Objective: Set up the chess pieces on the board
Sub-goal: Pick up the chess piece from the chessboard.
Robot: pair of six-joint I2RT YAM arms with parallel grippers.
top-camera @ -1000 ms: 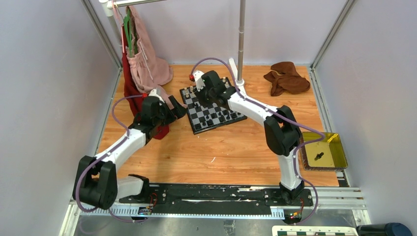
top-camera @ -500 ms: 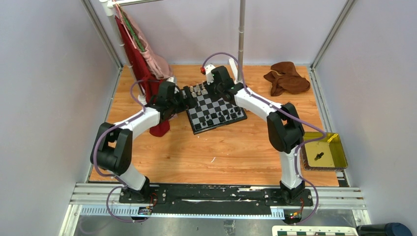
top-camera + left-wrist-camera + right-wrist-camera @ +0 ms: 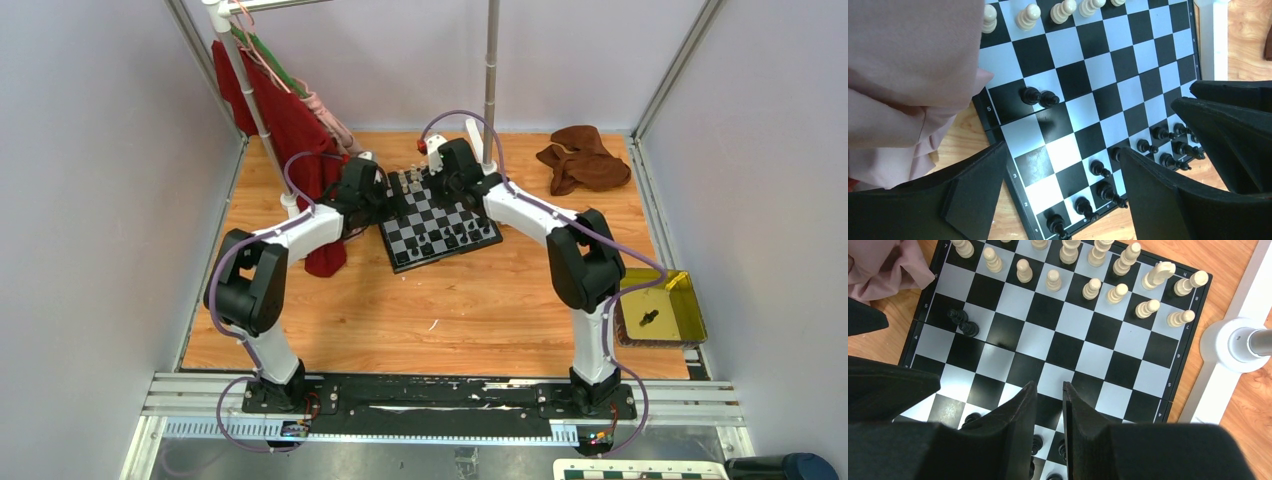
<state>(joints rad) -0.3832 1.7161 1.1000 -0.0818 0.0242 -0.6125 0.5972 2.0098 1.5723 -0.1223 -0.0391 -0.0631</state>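
Note:
The board lies at the back middle of the table. Cream pieces stand in two rows at its far side, and black pieces stand along its near side. Two black pieces stand together on a mid-board square near the left edge and also show in the right wrist view. My left gripper is wide open and empty over the board's left edge. My right gripper hovers over the board's middle, its jaws a narrow gap apart with nothing between them.
A pink cloth overlaps the board's left corner. A red cloth hangs from a rack at the left. A pole with a white base stands just right of the board. A brown cloth lies back right. A yellow tray holds one black piece.
My left arm has moved a little right and back at the board's left edge, and the hanging cloths have shifted. My right gripper has shifted slightly right and back over the board.

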